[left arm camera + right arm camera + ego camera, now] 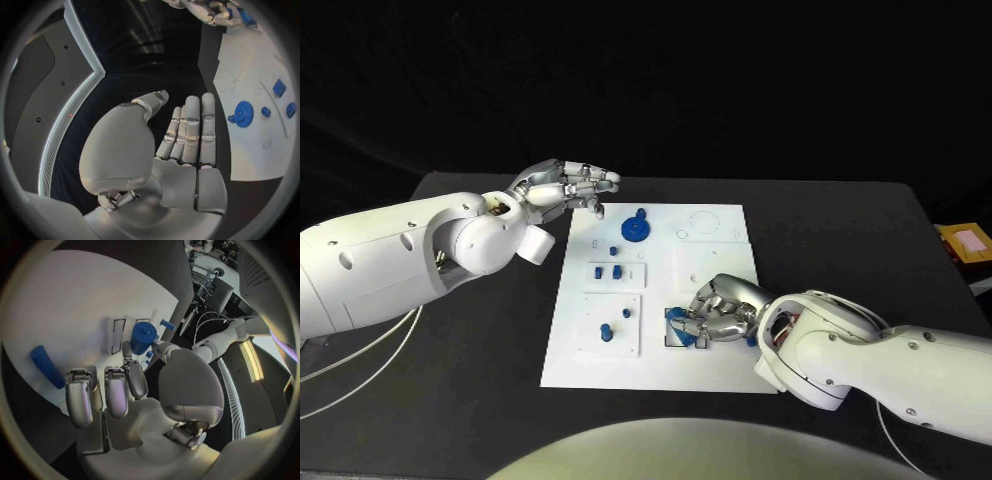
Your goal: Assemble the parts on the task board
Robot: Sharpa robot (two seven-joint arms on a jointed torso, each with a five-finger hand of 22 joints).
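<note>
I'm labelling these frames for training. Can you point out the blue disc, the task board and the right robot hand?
blue disc (635, 227), head view, middle of its face.
task board (718, 375), head view, bare near corner.
right robot hand (723, 312), head view, back of the hand.

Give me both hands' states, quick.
Left hand: open, fingers straight, holding nothing.
Right hand: over the task board; whether it grips a blue part cannot be told.

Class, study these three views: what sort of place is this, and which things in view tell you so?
Most likely a robotics lab or test bench. A white task board lies on a black table against a dark backdrop, small blue parts sit on it, and the robot's left hand and right hand work over it.
</note>
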